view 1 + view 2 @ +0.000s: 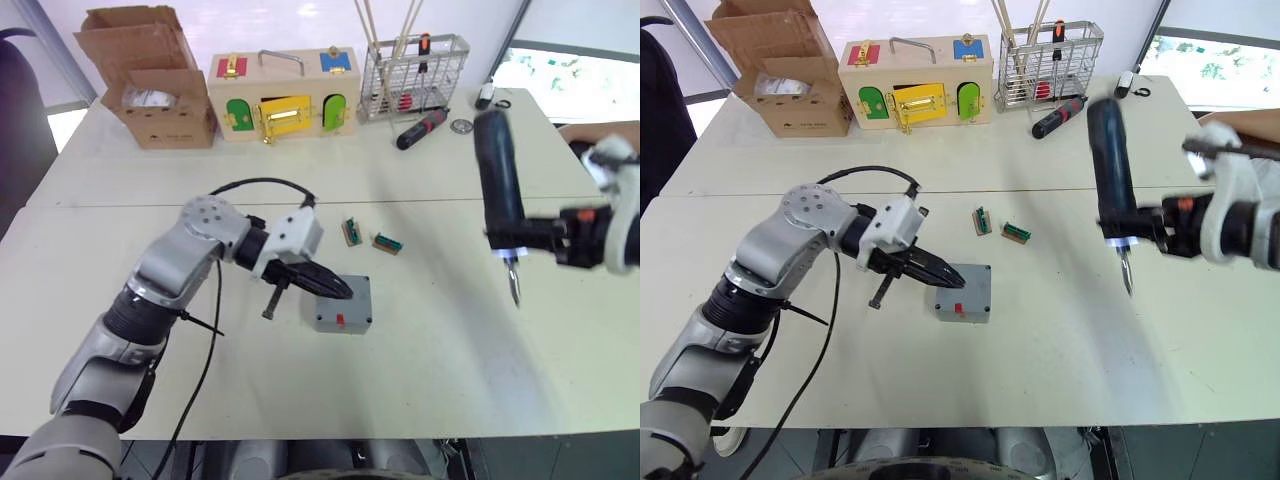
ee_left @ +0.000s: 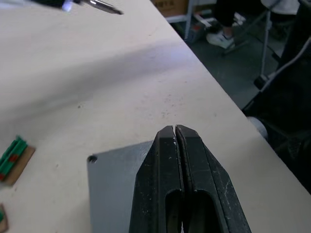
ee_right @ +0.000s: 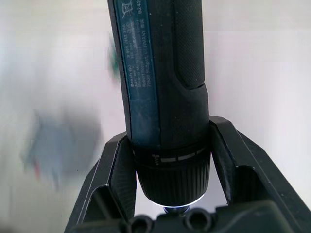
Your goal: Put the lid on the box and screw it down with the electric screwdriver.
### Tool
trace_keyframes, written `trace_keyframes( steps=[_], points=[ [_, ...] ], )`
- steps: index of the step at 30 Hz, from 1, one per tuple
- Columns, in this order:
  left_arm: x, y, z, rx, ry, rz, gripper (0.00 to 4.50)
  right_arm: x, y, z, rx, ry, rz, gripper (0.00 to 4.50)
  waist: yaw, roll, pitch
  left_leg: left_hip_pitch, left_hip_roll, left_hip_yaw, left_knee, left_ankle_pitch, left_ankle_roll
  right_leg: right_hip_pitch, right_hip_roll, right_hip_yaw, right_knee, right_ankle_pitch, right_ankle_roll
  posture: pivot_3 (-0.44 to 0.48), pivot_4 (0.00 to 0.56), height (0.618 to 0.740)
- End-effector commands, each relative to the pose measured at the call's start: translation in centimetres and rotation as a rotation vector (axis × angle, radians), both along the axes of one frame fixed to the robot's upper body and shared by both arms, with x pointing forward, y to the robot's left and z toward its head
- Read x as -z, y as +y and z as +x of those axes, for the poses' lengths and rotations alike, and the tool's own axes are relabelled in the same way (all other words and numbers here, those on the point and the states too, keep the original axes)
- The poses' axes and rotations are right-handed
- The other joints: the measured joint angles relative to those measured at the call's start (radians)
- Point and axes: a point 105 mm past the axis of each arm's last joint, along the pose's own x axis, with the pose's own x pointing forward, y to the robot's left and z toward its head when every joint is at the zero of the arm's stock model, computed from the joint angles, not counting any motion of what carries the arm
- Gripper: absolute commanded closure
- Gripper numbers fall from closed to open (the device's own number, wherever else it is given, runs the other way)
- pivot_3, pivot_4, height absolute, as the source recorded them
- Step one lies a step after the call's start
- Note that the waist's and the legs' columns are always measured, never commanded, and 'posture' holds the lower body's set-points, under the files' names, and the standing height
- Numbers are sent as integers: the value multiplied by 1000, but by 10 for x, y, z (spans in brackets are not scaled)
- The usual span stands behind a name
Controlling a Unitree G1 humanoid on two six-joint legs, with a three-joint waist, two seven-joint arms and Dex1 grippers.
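With its two black fingers pressed together, the left gripper [image 1: 335, 288] moves in the air above the box [image 1: 345, 305], holding nothing; the left wrist view shows its fingertips [image 2: 176, 133] meeting above the flat grey lid [image 2: 109, 182], which sits on the box with a corner screw hole visible beside them. A small red mark shows on the box's near side. Just beyond the left gripper, toward the far side of the table [image 1: 430, 370], lie two small green connector pieces [image 1: 370, 236], apart from the box. Well to the right, the right gripper [image 1: 535, 240] is clamped around the lower end of the electric screwdriver [image 1: 498, 185], which is held upright above the table, its thin metal bit pointing down, well apart from the box.
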Motion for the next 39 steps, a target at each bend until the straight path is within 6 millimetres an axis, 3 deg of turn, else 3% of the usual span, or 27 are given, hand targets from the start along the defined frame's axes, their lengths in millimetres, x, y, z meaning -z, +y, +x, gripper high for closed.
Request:
trace_keyframes(
  steps=[1,6,18,20,26,30,34,36,37,39],
  points=[
    [3,-5,-1,-23,-72,-7,4500,7,-8,-7,17,74,9,2588,2,0,0,0,0,0,1,0,0,0,0,0,0,0,0,0,150,740],
    [7,-7,-3,-83,-82,-24,4500,39,-31,-4,141,205,38,2588,4,0,0,0,0,1,2,0,0,0,0,1,1,0,0,0,150,740],
    [6,-5,-5,-191,-4,-101,4500,66,-41,22,253,247,46,2588,6,0,0,0,-1,1,2,0,0,-1,0,1,2,0,0,0,150,740],
    [5,-3,-3,-210,17,-111,4500,68,-42,23,256,244,38,1664,6,1,0,0,-1,1,2,0,0,-1,0,1,2,0,0,0,150,740],
    [6,15,13,-297,-13,-65,4500,69,-45,29,265,194,-16,115,5,1,0,0,-1,1,3,0,0,-1,0,1,3,0,0,0,150,740],
    [-7,39,43,-445,-26,-90,4500,50,-36,41,210,46,-3,53,4,0,0,0,-1,1,3,0,0,-1,0,1,4,0,0,0,150,740],
    [-20,69,73,-677,83,-226,4500,-9,-4,64,73,-305,142,53,-1,1,0,0,-1,1,4,0,0,-1,0,1,6,0,0,0,150,740],
    [-9,79,73,-725,151,-217,4500,-17,25,52,-94,-378,191,53,0,0,0,0,-1,1,4,0,0,-3,0,1,8,0,0,0,150,740],
    [4,83,69,-729,158,-173,4500,-18,48,37,-229,-392,262,53,2,0,-1,0,0,0,4,0,0,-3,1,1,11,0,0,0,150,740],
    [18,87,63,-727,182,-126,4500,-15,75,12,-382,-394,375,53,2,-1,-1,1,0,-2,2,0,1,-3,1,-1,11,0,0,0,150,740]
  ],
)
